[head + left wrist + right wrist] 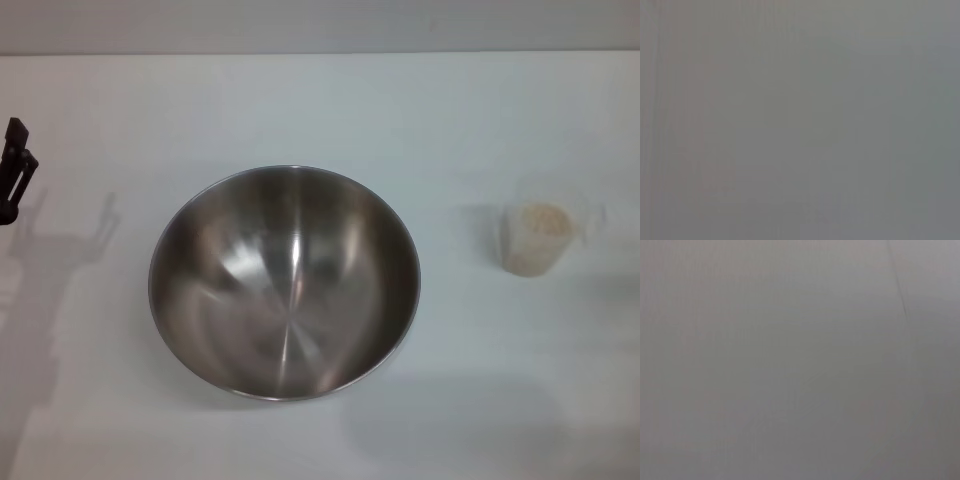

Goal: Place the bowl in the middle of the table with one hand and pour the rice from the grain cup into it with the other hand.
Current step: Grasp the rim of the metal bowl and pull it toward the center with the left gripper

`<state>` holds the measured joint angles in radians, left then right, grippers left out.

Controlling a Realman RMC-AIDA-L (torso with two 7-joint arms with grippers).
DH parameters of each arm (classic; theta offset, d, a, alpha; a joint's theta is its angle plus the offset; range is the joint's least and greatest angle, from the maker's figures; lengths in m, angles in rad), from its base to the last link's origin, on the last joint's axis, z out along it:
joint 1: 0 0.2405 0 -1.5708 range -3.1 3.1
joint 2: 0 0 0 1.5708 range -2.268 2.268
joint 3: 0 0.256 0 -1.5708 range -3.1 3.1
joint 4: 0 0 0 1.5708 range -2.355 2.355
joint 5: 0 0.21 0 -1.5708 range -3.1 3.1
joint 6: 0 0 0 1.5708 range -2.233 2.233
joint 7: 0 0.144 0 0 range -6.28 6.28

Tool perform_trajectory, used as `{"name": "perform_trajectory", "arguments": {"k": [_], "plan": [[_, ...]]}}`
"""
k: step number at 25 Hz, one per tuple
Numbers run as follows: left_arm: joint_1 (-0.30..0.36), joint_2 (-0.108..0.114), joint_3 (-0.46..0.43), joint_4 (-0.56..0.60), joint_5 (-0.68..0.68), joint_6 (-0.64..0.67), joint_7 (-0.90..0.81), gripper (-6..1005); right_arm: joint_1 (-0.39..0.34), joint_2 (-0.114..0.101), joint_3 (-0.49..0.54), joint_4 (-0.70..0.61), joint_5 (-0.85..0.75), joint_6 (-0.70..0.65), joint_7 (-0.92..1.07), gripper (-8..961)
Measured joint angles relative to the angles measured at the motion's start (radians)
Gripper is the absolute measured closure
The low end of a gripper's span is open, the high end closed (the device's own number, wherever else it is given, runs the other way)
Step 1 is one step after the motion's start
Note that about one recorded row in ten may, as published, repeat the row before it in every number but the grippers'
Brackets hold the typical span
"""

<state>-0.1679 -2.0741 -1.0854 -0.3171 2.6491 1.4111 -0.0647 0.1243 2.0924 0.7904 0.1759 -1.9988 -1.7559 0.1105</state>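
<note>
The bowl point(285, 282) sits upright on the table point(320, 110), nearest the robot and a little to the robot's left of the middle; its brushed steel interior shows only reflections, with no grains in it; to the robot's right of it, well apart and slightly farther off, stands the grain cup point(541, 238), upright, clear-walled, with the rice point(545, 220) inside as a pale mass reaching about halfway up it; the cup's handle cannot be made out for certain; at the far left edge of the head view a dark part of the left gripper point(14, 170) shows above the table, well apart from the bowl and touching nothing, and whether its jaws are apart or together cannot be told, since only a sliver of it shows; the right gripper does not appear in the head view; both wrist views show only a flat grey surface with nothing to identify on it.
</note>
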Motion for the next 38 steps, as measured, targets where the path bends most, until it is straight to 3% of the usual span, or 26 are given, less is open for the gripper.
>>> {"name": "perform_trajectory", "arguments": {"k": [8, 12, 17, 20, 21, 22, 23, 25, 26, 30, 33, 34, 35, 36, 38], "plan": [[-0.012, 0.001, -0.013, -0.024, 0.0, -0.001, 0.002, 147, 0.0, 0.0, 0.0, 0.004, 0.0, -0.001, 0.0, 113], [-0.004, 0.011, -0.018, -0.1, 0.007, -0.065, 0.005, 151, 0.004, 0.0, 0.0, 0.004, 0.0, -0.001, 0.0, 113], [0.084, 0.069, -0.033, -0.464, 0.03, -0.437, 0.122, 155, 0.011, -0.001, 0.0, 0.005, 0.0, -0.002, 0.0, 113], [0.155, 0.091, -0.095, -0.742, 0.099, -0.755, 0.193, 158, 0.016, -0.002, 0.0, 0.005, 0.0, -0.002, 0.0, 113], [0.155, 0.091, -0.095, -0.742, 0.099, -0.755, 0.193, 159, 0.016, -0.002, 0.0, 0.005, 0.0, -0.002, 0.0, 113], [0.19, 0.1, -0.143, -0.925, 0.146, -0.985, 0.181, 160, 0.017, -0.002, 0.0, 0.005, 0.0, -0.002, 0.0, 113], [0.196, 0.103, -0.154, -0.967, 0.152, -1.043, 0.178, 161, 0.018, -0.002, 0.0, 0.005, 0.0, -0.002, 0.0, 113], [0.209, 0.115, -0.202, -1.158, 0.158, -1.326, 0.167, 162, 0.019, -0.002, 0.0, 0.005, 0.0, -0.001, 0.0, 113], [0.209, 0.115, -0.202, -1.158, 0.158, -1.326, 0.167, 163, 0.019, -0.002, 0.0, 0.005, 0.0, -0.001, 0.0, 113], [0.178, 0.119, -0.29, -1.345, 0.094, -1.692, 0.179, 167, 0.022, -0.002, 0.0, 0.005, 0.0, 0.005, 0.0, 113], [0.167, 0.12, -0.325, -1.386, 0.025, -1.78, 0.225, 170, 0.024, -0.002, 0.0, 0.005, 0.0, 0.007, 0.0, 113], [0.161, 0.12, -0.352, -1.403, -0.027, -1.825, 0.267, 170, 0.025, -0.002, 0.0, 0.005, 0.0, 0.007, 0.0, 113], [0.147, 0.114, -0.415, -1.424, -0.162, -1.923, 0.383, 171, 0.027, -0.003, 0.0, 0.003, 0.0, 0.007, 0.0, 113], [0.147, 0.114, -0.415, -1.424, -0.162, -1.923, 0.383, 172, 0.027, -0.003, 0.0, 0.003, 0.0, 0.007, 0.0, 113], [0.127, 0.092, -0.511, -1.429, -0.321, -2.062, 0.52, 174, 0.028, -0.003, 0.0, 0.003, 0.0, 0.008, 0.0, 113]]}}
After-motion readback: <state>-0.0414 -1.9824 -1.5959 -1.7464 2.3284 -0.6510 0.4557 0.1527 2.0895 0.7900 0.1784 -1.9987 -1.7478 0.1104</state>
